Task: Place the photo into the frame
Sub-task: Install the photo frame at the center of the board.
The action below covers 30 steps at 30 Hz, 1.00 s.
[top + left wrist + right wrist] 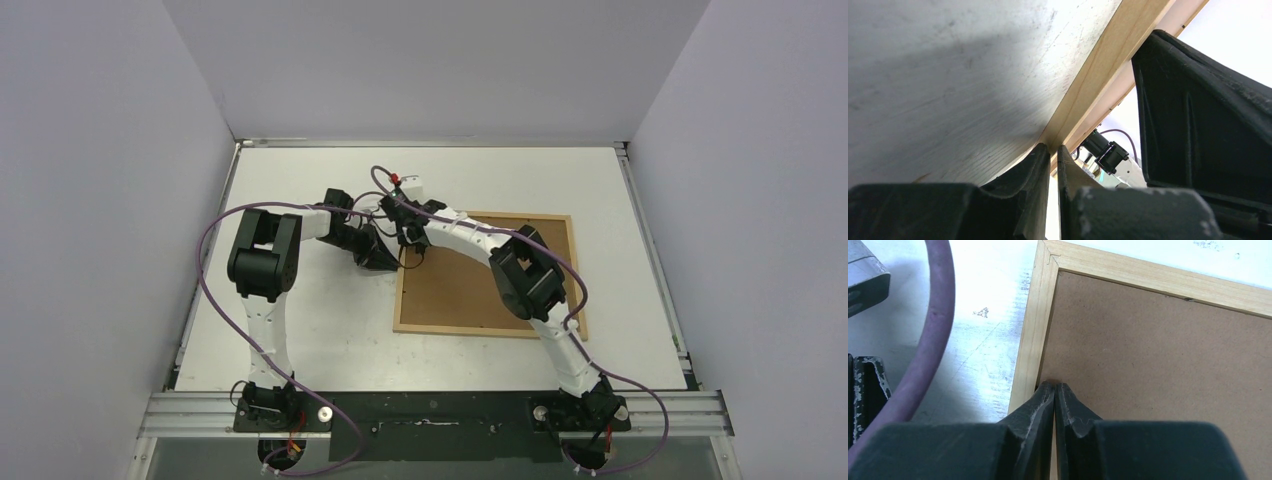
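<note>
A white desk (300, 340) is shown, its top scuffed and marked with fine scratches and grey smudges in the wrist views. A metal rail (440, 402) is fixed along its near edge. One thing is laid flat on the desk: the frame (470, 329), made of thin light wood strips mitred at the corners. It is set right of centre, slightly askew to the desk's sides and apart from every edge. Its opening is filled by a brown panel (450, 290), which is bordered closely by the strips. Whether the panel itself touches the desk cannot be told.
</note>
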{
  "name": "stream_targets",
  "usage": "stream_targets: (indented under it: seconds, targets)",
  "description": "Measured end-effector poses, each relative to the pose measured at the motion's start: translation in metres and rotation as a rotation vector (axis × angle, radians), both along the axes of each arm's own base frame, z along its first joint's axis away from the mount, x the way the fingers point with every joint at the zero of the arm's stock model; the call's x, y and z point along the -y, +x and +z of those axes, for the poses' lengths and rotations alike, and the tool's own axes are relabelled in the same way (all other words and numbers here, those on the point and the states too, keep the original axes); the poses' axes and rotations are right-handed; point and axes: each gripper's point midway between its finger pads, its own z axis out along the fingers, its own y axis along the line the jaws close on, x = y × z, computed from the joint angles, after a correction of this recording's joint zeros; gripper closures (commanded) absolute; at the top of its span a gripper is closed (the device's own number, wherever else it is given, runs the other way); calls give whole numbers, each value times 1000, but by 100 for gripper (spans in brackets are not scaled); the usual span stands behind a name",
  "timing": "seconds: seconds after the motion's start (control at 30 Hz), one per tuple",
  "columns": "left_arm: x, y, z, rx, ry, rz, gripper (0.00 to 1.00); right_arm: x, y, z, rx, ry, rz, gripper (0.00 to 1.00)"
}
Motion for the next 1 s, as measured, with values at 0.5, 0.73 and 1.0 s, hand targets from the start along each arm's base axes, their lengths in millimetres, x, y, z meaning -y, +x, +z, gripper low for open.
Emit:
stream_targets:
  seconds: [0.5,0.73,1.0]
  targets:
    - [-6,4,2,0,15,8,78,62,15,12,-20,15,-151,73]
    - [-21,14,6,-11,16,49,67,148,32,84,67,62,-383,58]
    - [-26,15,14,45,39,26,50,313,-16,111,59,-39,-723,24]
